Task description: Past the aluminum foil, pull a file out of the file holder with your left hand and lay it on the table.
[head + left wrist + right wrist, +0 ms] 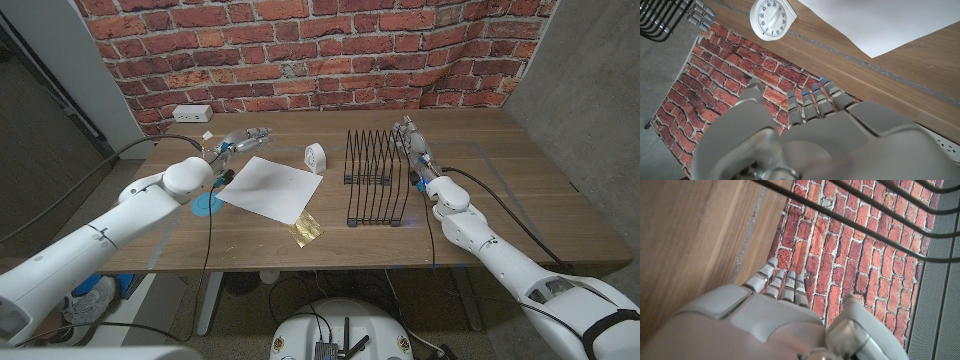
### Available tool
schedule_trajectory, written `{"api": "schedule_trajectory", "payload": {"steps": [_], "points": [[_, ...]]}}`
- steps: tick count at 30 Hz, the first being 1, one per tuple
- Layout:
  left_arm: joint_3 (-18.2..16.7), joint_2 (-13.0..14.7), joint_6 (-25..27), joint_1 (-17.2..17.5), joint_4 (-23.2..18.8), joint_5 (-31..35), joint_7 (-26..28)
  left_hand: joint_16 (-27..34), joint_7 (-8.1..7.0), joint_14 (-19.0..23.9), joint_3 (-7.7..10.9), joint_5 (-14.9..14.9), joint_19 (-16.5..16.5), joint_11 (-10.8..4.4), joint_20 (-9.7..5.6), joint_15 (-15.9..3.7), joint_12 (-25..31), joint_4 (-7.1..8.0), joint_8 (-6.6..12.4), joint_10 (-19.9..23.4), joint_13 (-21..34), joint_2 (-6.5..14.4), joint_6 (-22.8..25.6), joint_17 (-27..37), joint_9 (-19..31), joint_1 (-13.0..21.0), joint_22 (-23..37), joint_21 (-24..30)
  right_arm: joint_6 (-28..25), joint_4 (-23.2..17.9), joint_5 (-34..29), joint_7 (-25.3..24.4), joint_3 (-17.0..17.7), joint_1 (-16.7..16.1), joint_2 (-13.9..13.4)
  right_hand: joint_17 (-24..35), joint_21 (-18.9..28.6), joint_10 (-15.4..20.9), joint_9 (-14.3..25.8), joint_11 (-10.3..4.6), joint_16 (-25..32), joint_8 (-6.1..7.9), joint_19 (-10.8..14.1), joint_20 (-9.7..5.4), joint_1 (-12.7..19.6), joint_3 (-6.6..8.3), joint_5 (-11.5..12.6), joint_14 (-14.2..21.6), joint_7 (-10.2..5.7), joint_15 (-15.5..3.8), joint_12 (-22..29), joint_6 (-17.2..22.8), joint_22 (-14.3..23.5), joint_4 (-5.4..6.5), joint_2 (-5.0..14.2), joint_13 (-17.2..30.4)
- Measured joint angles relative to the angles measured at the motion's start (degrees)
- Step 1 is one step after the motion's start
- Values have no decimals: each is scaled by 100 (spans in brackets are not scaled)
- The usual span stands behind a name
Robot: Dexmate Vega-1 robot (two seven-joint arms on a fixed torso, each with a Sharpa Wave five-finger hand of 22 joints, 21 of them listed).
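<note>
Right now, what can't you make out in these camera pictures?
- File holder: left wrist view, partly cut off by the picture's edge.
- Aluminum foil: head view, small; its shape is unclear.
- Timer: left wrist view, top cut off by the picture's edge.
- Right hand: head view, its fingers are too small to tell apart beside the holder.

A white file (267,188) lies on the table (500,190) between the left hand (240,143) and the black file holder (375,180).

Blk file holder (375,178), wht file (268,187)
</note>
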Motion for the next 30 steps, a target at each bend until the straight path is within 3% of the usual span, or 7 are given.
{"api": "schedule_trajectory", "payload": {"steps": [18,30], "points": [[67,-846,-1189,-69,1066,-22,397,0,-45,-71,-5,0,-29,-81,-29,-10,0,67,-24,-161,0,64,-159,-3,0,-231,0,0,294,44,-35,-88,21,-106,78,0,0,0,0,0,0,0,0,0,0,1,-23,0,0,0,0,0,0,-1,0,0],[62,-1394,-1900,-126,1846,-227,591,55,-26,-48,-5,0,15,-135,-29,12,65,66,43,-108,0,84,-74,-18,-25,-317,0,43,252,-195,-85,-280,50,-266,23,1,0,0,0,0,0,0,15,-15,0,-22,-23,0,0,0,0,0,0,-25,0,0]]}}
